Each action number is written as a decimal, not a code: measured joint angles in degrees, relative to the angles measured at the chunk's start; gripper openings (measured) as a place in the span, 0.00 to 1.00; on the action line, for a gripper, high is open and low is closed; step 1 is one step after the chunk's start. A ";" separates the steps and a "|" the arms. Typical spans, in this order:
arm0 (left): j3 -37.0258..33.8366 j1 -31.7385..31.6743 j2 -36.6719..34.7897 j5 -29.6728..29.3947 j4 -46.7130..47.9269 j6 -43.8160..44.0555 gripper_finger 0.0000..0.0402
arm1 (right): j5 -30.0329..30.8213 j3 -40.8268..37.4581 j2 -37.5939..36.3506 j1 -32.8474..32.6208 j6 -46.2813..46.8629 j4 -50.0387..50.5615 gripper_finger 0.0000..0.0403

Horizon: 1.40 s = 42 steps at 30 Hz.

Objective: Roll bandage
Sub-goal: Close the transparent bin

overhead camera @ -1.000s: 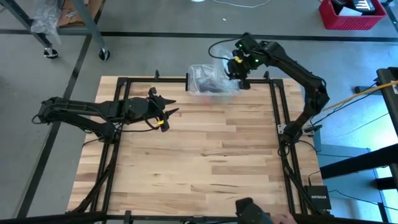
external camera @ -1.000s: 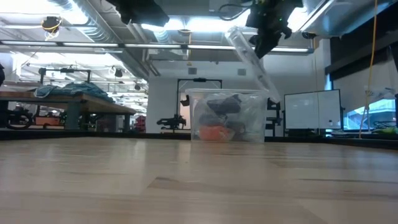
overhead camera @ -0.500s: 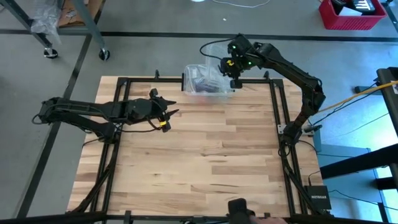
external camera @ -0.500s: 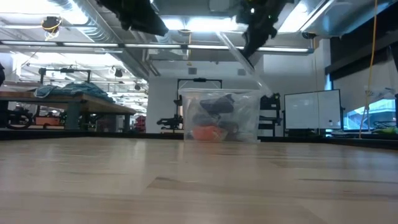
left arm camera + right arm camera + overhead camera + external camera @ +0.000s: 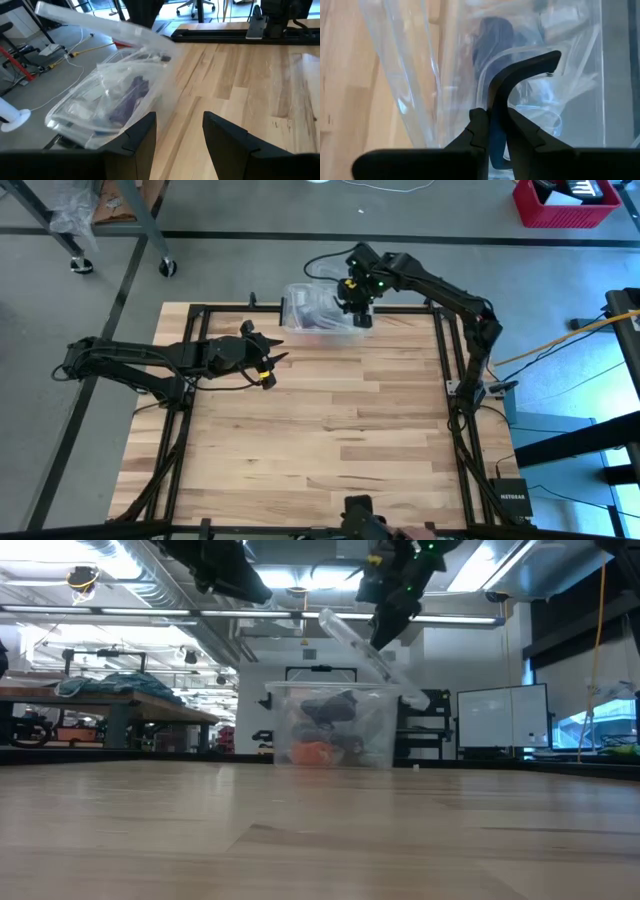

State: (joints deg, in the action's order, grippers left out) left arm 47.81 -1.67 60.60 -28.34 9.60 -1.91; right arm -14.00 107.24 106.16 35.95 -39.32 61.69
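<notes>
At the table's far edge sits the clear plastic box [image 5: 318, 312], lid tilted up. We see the bandage [image 5: 128, 99] inside it as a bunched dark purple mass among clear wrappers, so its long axis cannot be read. The right gripper [image 5: 352, 292] hangs directly over the box, fingers pressed together on a curved black object. The left gripper [image 5: 262, 361] waits near the box on the table side, fingers apart by a narrow gap, empty. We judge the right arm nearer; the bandage lies straight below it.
</notes>
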 joint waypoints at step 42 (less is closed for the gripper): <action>-1.79 -31.45 22.59 12.61 -7.81 -19.48 0.38 | -7.63 4.50 2.75 0.38 1.13 -4.84 0.11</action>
State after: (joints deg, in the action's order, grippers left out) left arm 46.02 -33.12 83.19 -15.73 1.80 -21.39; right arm -21.62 111.74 108.91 36.34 -38.19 56.85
